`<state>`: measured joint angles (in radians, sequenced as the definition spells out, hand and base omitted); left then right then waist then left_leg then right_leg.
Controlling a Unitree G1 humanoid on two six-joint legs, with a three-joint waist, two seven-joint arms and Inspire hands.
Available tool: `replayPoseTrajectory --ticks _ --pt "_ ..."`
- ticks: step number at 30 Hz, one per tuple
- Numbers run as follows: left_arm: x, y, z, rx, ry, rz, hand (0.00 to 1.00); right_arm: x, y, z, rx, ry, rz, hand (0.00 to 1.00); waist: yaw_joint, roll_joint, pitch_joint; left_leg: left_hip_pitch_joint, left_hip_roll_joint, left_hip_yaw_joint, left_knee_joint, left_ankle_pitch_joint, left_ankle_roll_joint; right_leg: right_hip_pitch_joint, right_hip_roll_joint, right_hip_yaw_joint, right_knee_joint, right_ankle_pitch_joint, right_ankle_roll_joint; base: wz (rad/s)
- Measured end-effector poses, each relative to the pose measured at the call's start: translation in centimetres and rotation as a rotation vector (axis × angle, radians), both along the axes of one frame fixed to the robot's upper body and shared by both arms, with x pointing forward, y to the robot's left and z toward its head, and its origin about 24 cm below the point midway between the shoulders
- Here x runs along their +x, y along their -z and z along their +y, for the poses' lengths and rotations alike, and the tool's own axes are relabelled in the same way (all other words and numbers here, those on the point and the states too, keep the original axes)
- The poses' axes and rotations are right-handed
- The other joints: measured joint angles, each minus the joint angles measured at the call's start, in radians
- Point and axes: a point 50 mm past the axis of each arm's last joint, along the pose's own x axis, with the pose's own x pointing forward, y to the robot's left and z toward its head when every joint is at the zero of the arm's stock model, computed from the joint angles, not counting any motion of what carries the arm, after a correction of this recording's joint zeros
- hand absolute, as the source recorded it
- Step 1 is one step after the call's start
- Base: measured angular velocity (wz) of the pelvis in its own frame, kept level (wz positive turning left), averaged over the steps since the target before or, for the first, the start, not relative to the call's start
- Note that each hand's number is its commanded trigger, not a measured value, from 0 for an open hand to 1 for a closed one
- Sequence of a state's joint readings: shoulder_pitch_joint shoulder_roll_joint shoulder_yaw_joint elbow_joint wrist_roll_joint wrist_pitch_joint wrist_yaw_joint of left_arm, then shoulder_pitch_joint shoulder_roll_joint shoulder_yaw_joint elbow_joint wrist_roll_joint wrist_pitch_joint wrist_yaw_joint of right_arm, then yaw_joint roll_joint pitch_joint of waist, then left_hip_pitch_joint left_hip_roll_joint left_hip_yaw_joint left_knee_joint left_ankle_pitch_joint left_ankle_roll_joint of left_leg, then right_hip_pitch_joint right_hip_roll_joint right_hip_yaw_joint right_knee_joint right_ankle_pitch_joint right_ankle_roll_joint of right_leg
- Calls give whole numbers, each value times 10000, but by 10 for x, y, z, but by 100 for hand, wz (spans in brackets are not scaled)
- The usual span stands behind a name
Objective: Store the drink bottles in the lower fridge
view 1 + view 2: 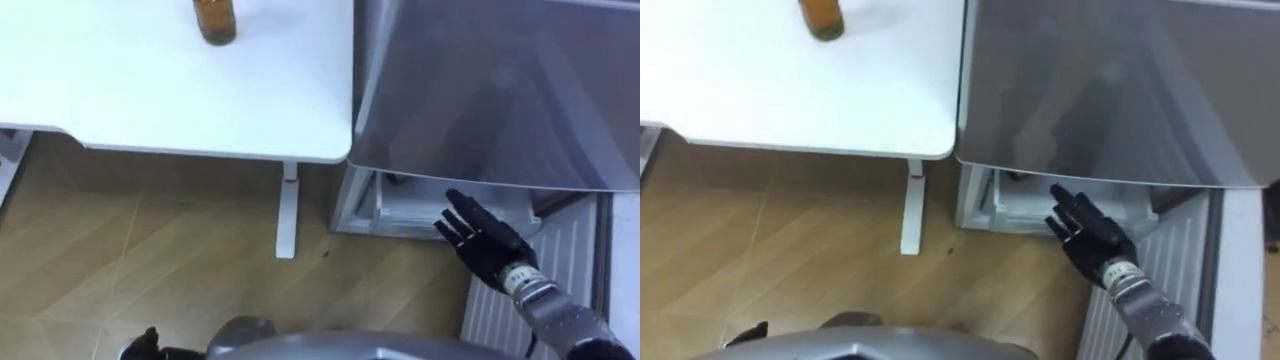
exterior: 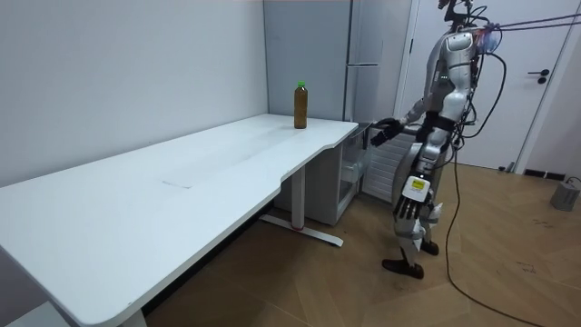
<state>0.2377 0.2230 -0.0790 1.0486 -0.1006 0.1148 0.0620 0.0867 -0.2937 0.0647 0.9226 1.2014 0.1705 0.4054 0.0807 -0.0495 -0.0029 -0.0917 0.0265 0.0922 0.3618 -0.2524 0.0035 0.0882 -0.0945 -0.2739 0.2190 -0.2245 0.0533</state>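
Robot: you have it standing on the wood floor (image 1: pixel 150 260) in front of the fridge (image 1: pixel 480 90), at the end of the white table (image 1: pixel 120 100), which lies to its left.
Drink: 1 bottle (image 1: pixel 215 20) of amber liquid with a green cap stands upright on the table, back from the edge and near the end closest to the fridge. Neither hand touches it.
Right hand: your right hand (image 1: pixel 480 240) is held out low towards the lower fridge compartment (image 1: pixel 400 205). It sits just in front of the opening and under the edge of the grey upper door.
Right fingers: straight and spread apart, pointing at the compartment, with nothing in them.
Left hand: your left hand (image 2: pixel 411 198) hangs at the robot's side by its thigh in the room view. It is well apart from the table and the bottle.
Left fingers: they hang loose and point down, holding nothing.
Lower fridge: the compartment is open, and you can see a pale interior below the grey front. Its contents are mostly hidden from view.
Lower door: a white ribbed panel (image 1: pixel 560 260) to the right of the right hand looks like the inner face of the door (image 2: pixel 386 168), swung open.
Table leg: 1 white leg (image 1: pixel 288 215) stands under the table, near its fridge end.
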Motion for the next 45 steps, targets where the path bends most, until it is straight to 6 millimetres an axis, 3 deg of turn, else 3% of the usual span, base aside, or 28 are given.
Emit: replayPoseTrajectory --ticks 4,7,10,16,21,28,36,42,45 --pt "-9 3 -9 -246 59 233 0 -18 8 7 85 -218 387 0 -41 194 -10 17 24 10 -1 57 -31 31 15 -3 7 20 -34 0" --pt "-12 4 -14 -374 -18 332 0 -26 13 14 6 -629 694 0 -147 283 44 28 22 9 0 117 -27 20 14 -6 -14 18 -33 0" --pt "-13 4 -13 -270 -79 361 0 -30 17 19 -230 -966 953 0 -229 249 24 45 23 17 -56 182 -30 26 31 12 -155 15 -28 0" --pt "-10 3 -12 43 -583 155 0 -70 33 16 -1264 -2098 3335 0 -304 19 44 220 10 19 -233 238 -54 259 68 -1 -377 46 -39 0" --pt "-12 3 -8 174 -982 234 0 -92 40 17 -2841 -4463 5016 0 -347 18 49 357 24 80 -325 171 -113 362 106 150 -482 60 -58 -6" --pt "-18 4 -8 123 -1484 615 0 -89 42 16 -3428 -5353 5653 0 -438 34 116 502 29 61 -312 53 -107 532 107 108 -475 71 -69 0" --pt "4 2 -1 132 -3365 -292 0 -89 42 14 -3536 -5394 5851 0 -460 121 158 672 62 121 -256 -30 -106 666 125 168 -468 74 -65 -2" --pt "38 -4 5 271 -4556 -1521 0 -93 42 13 -3512 -4948 6020 0 -496 184 138 677 80 203 -260 -33 -108 681 134 260 -473 75 -64 -3" --pt "46 -6 5 333 -4734 -1830 0 -93 42 13 -3518 -4891 6033 0 -506 296 59 690 79 205 -264 -32 -107 693 134 258 -466 76 -63 0"
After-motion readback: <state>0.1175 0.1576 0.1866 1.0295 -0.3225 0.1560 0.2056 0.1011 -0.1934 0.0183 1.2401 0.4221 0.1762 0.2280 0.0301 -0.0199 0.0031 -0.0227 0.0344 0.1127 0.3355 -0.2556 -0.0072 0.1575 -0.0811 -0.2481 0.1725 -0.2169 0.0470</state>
